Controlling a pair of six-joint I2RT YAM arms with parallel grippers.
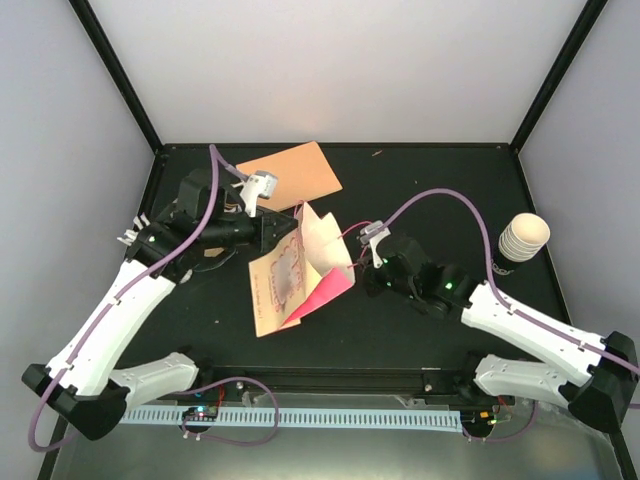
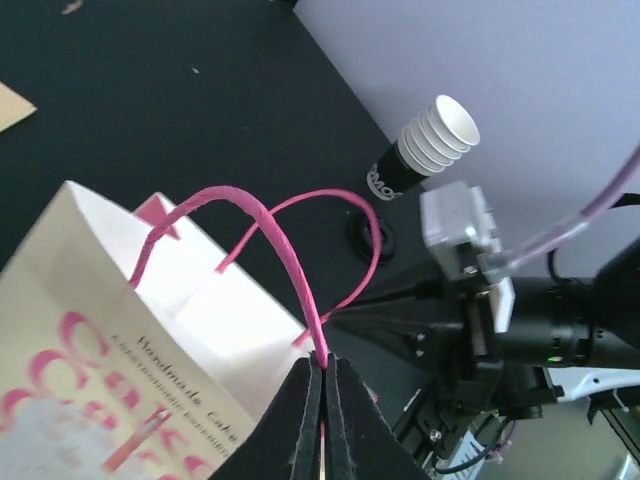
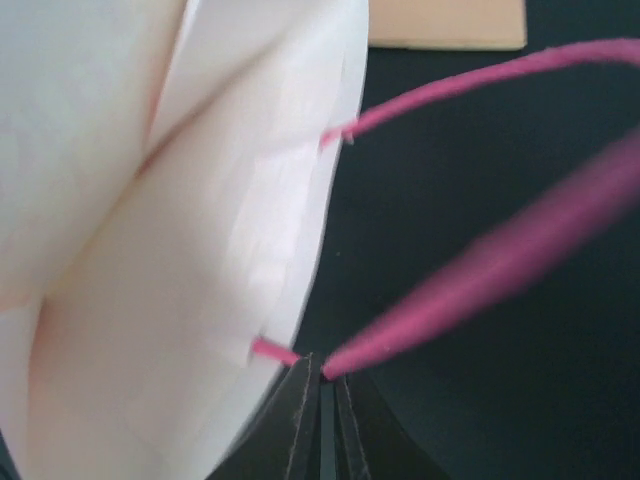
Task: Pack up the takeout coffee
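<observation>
The takeout coffee [image 1: 523,240], a stack of nested white paper cups with a dark lower part, stands at the table's right side, apart from both grippers; the left wrist view also shows this stack [image 2: 430,145]. A cream paper bag [image 1: 290,272] with pink print lies mid-table between the arms, its mouth turned to the right. My left gripper [image 1: 280,233] is shut on one pink handle [image 2: 285,260] of the bag [image 2: 150,330]. My right gripper [image 1: 366,266] pinches the other pink handle [image 3: 480,275] at its fingertips, beside the bag's open rim [image 3: 170,230].
A flat tan board [image 1: 295,172] lies behind the bag at the back of the black table [image 1: 440,180]. Black frame posts and pale walls close in the sides and back. A cable track runs along the near edge.
</observation>
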